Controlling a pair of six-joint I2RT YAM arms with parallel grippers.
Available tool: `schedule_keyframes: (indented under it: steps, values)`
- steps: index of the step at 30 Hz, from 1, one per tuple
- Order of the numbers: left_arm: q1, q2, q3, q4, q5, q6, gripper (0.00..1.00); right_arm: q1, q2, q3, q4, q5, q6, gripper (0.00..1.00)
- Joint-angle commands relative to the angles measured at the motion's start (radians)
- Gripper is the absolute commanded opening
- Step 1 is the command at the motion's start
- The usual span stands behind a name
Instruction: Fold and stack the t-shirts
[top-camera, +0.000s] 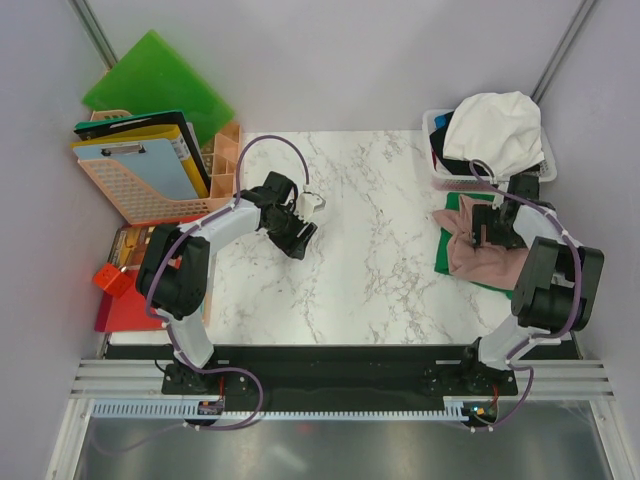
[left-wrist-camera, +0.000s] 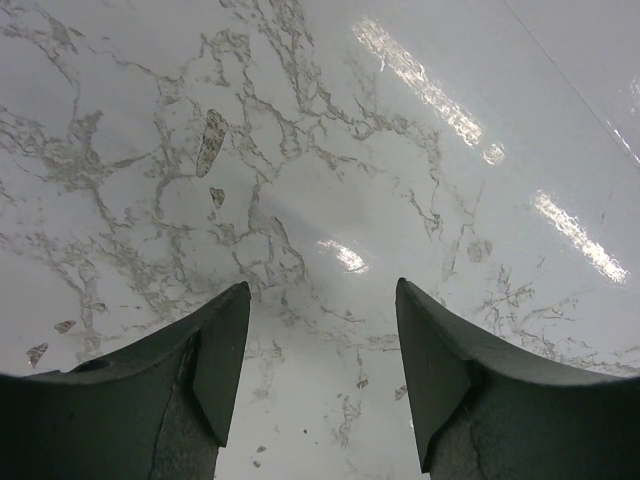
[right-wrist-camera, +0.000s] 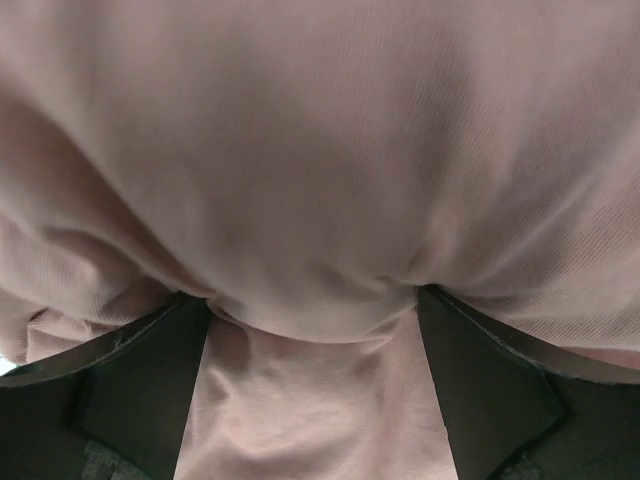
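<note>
A crumpled dusty pink t-shirt (top-camera: 468, 258) lies at the table's right edge on a folded green t-shirt (top-camera: 443, 256). My right gripper (top-camera: 487, 228) is pressed down into the pink shirt. In the right wrist view the pink cloth (right-wrist-camera: 320, 150) fills the frame and bulges between the wide-apart jaws of the right gripper (right-wrist-camera: 312, 298). A white t-shirt (top-camera: 497, 128) is heaped over darker shirts (top-camera: 441, 127) in a white basket (top-camera: 546, 163) at the back right. My left gripper (top-camera: 300, 238) is open and empty over bare marble (left-wrist-camera: 322, 300).
The marble tabletop (top-camera: 370, 270) spans the middle. A pink crate with clipboards (top-camera: 140, 175) and a stiff green folder (top-camera: 155, 75) stand at the back left. A red folder (top-camera: 125, 312) and an orange object (top-camera: 112, 278) lie at the left edge.
</note>
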Motion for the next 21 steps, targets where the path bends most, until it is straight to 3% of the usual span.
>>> schedule_keyframes:
  steps: [1,6,10,16,21]
  values:
    - [-0.003,-0.034,0.006,0.004,-0.002,0.037,0.67,-0.070,0.034,-0.005,-0.009,-0.032,-0.045,0.91]
    - [-0.003,-0.034,0.006,0.002,0.000,0.038,0.67,-0.199,0.086,0.004,0.031,-0.046,-0.094,0.91]
    - [-0.003,-0.021,0.015,0.000,0.003,0.032,0.67,-0.311,0.196,0.102,0.043,-0.062,-0.126,0.91]
    - [-0.005,-0.007,0.031,-0.009,-0.003,0.027,0.67,-0.309,0.318,0.259,0.005,-0.103,-0.194,0.90]
    - [-0.005,0.001,0.038,-0.010,-0.008,0.027,0.67,-0.227,0.317,0.232,0.003,-0.075,-0.223,0.86]
